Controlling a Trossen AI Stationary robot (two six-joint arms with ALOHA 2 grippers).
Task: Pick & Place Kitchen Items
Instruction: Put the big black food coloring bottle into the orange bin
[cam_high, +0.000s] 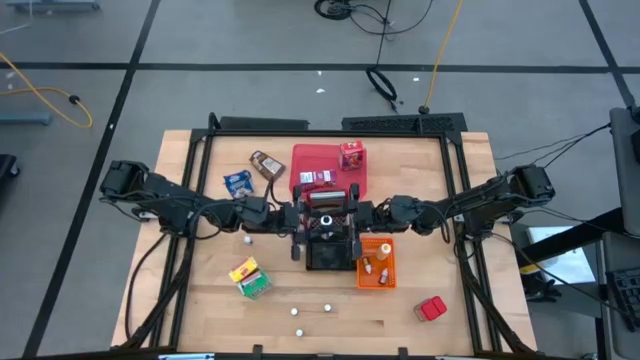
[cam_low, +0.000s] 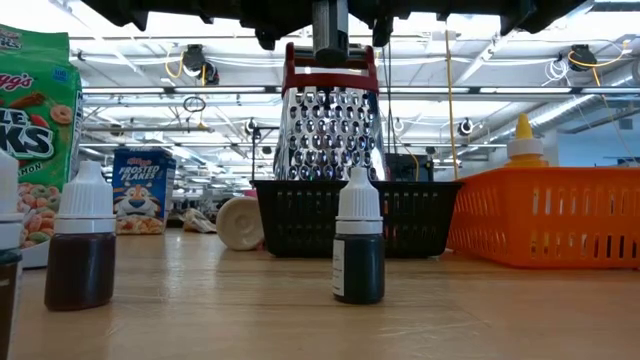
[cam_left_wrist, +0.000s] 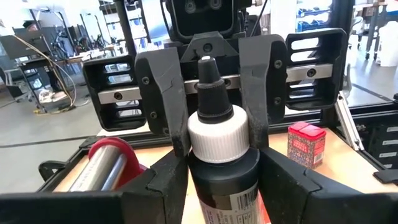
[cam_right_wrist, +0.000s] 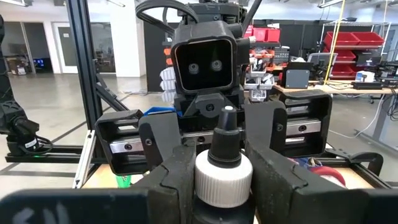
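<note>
At centre frame my left pincer (cam_left_wrist: 219, 165) and right pincer (cam_right_wrist: 217, 165) both clamp one bottle (cam_left_wrist: 217, 134). Handover step; next, one must release.

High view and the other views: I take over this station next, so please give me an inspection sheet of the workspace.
Surface: pale wooden table in a black frame.
Job's things: blue cereal pack, brown pouch, yellow-green box and red box lie loose; second red box on the flat red tray; small bottles in the orange bin.
Clutter: metal box grater in the black wire basket.
Grippers: right gripper shut on a white-capped dark bottle; left gripper at the same bottle.
Cables: yellow cable on the floor.
Surroundings: workshop hall, red storage bins.
</note>
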